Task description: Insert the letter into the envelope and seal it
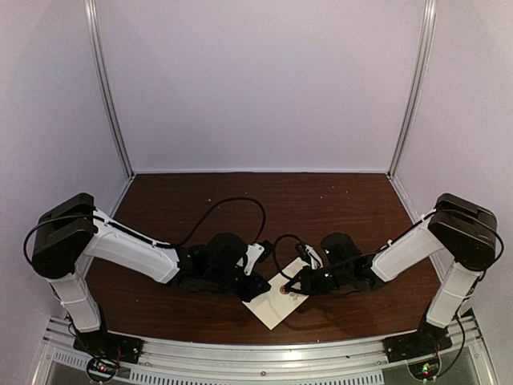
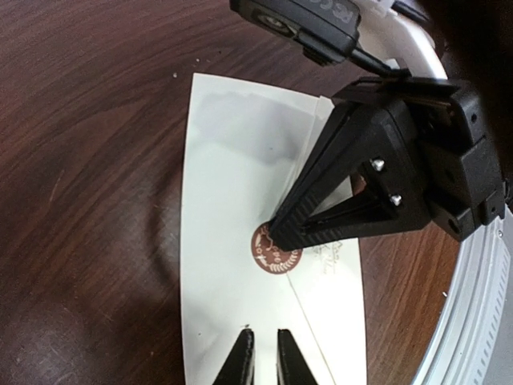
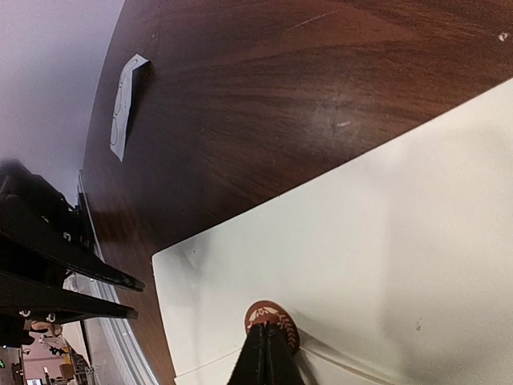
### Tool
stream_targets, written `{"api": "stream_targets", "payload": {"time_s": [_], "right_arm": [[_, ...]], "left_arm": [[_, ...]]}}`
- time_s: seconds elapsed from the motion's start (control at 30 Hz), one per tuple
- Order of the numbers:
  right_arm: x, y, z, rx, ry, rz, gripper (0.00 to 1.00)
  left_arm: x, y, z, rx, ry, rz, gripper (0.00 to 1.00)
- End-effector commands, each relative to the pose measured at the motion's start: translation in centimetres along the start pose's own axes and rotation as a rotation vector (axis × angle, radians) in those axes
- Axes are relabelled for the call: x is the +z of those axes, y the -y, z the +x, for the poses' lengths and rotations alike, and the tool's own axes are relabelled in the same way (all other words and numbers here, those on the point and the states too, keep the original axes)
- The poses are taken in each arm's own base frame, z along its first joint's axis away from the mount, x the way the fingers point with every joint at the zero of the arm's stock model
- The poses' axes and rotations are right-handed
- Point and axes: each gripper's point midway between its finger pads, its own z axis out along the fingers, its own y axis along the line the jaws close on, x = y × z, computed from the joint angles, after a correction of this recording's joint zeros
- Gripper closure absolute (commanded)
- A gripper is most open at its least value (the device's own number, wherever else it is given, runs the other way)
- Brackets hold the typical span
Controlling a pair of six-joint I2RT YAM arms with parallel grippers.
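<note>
Dark brown wooden table [image 1: 321, 200] carries the cream paper envelope [image 2: 240, 184] flat near its front edge, flap folded down. Right gripper [image 3: 266, 341], fingers clenched together, presses its tip on the round brown seal sticker [image 3: 271, 314], likely fixing the flap; left gripper [image 2: 264, 357], slightly parted and empty, hovers above the paper

Right pincer [image 2: 272, 238] covers the seal [image 2: 263, 258]; bare table [image 2: 88, 160] beyond envelope [image 2: 232, 176].
</note>
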Motion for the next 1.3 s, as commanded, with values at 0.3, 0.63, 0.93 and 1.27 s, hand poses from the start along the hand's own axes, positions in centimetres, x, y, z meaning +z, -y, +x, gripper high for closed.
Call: {"api": "stream_targets", "payload": {"time_s": [0.3,0.63,0.93,1.27], "right_arm": [[-0.3,2.1,0.3,0.038,0.020,0.103,1.00],[-1.0,3.2,1.0,0.045,0.019,0.141,1.00],[-1.1,4.2,1.6,0.040,0.004,0.186,1.00],[-1.6,5.0,1.8,0.038,0.001,0.232,1.00]], "left_arm": [[2.2,-1.5,4.0,-0.046,-0.102,0.009,0.92],[2.1,-2.8,4.4,-0.085,-0.111,-0.037,0.94],[2.1,-2.9,4.4,-0.082,-0.111,-0.040,0.94],[2.0,-2.8,4.0,-0.079,-0.099,-0.042,0.94]]}}
